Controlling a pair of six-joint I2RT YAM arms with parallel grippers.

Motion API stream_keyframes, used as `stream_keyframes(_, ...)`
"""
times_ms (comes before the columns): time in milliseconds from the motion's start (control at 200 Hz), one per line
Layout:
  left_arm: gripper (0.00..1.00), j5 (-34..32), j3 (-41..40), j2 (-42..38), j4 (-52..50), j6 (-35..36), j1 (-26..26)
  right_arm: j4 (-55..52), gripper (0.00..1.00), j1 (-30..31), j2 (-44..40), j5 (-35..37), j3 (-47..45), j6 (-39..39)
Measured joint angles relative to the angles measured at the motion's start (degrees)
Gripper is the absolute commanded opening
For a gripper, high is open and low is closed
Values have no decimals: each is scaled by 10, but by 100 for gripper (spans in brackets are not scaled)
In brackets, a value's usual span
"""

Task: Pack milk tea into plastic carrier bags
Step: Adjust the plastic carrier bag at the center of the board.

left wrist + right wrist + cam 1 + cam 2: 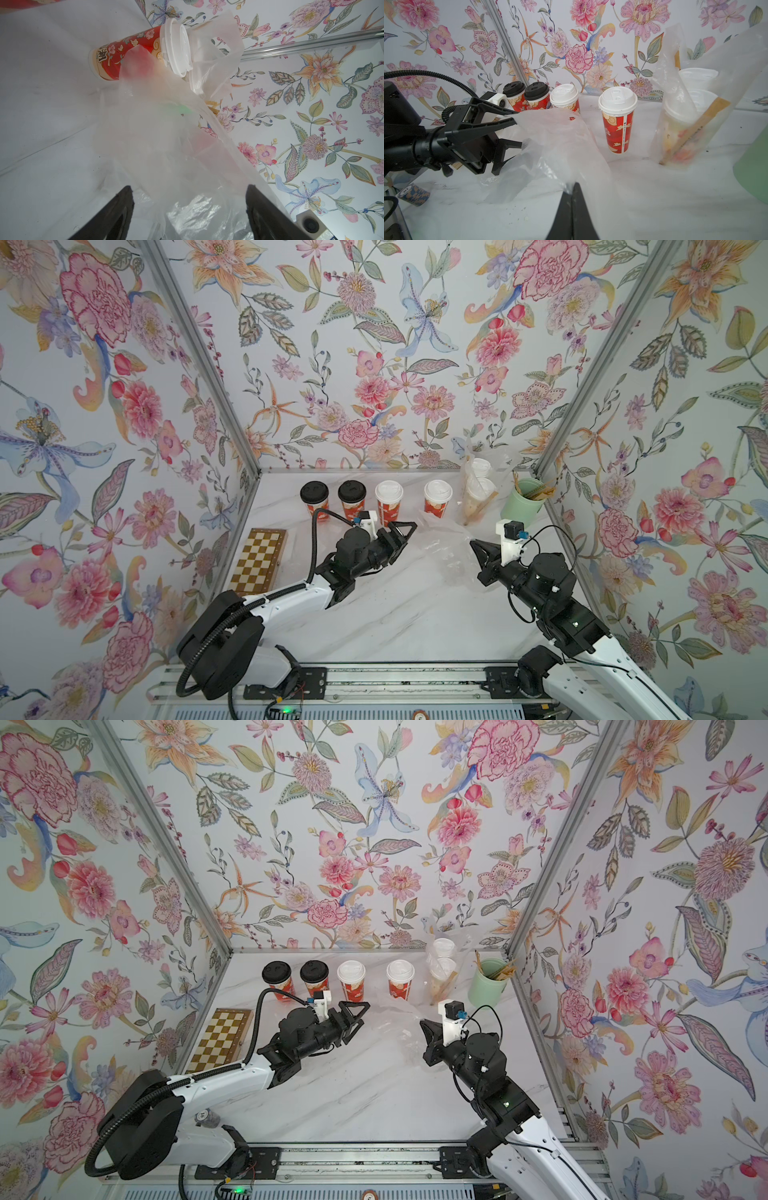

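Four milk tea cups stand in a row at the back: two black-lidded [314,493] [351,492], two white-lidded [389,494] [437,493]. An empty plastic carrier bag [440,547] lies crumpled mid-table between the arms. My right gripper [572,187] is shut, pinching that bag's edge [550,141]. My left gripper [191,197] is open at the bag's other side, with bag film [176,166] lying between its fingers [512,122]. A second bag [478,493] at the back right stands upright with two white-lidded cups inside.
A mint-green cup [521,499] of brown sticks stands at the back right, next to the packed bag. A folded chessboard [259,560] lies along the left wall. A roll of chips [413,194] sits near the left arm. Floral walls close three sides.
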Motion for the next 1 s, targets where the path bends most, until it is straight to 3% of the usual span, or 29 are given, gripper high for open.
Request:
stream_keyframes(170,78,2,0,25,22,-17,0,9,0,4,-11,-12,-22,-9)
stream_keyframes(365,53,5,-1,48,58,-39,-1,16,0,9,-20,-15,-26,-13)
stream_keyframes(495,41,15,-6,69,101,-52,-1,17,0,16,-28,-15,-27,-16)
stream_keyframes(671,12,16,-11,81,127,-64,-1,16,0,29,-37,-12,-26,-21)
stream_keyframes(751,4,16,-11,80,129,-56,-1,13,0,33,-37,-8,-26,-22)
stream_keyframes(906,0,14,-9,58,76,-13,0,-23,45,34,-35,8,-14,-15)
stream_keyframes(996,0,13,13,32,8,31,0,-68,58,34,-18,19,26,-8)
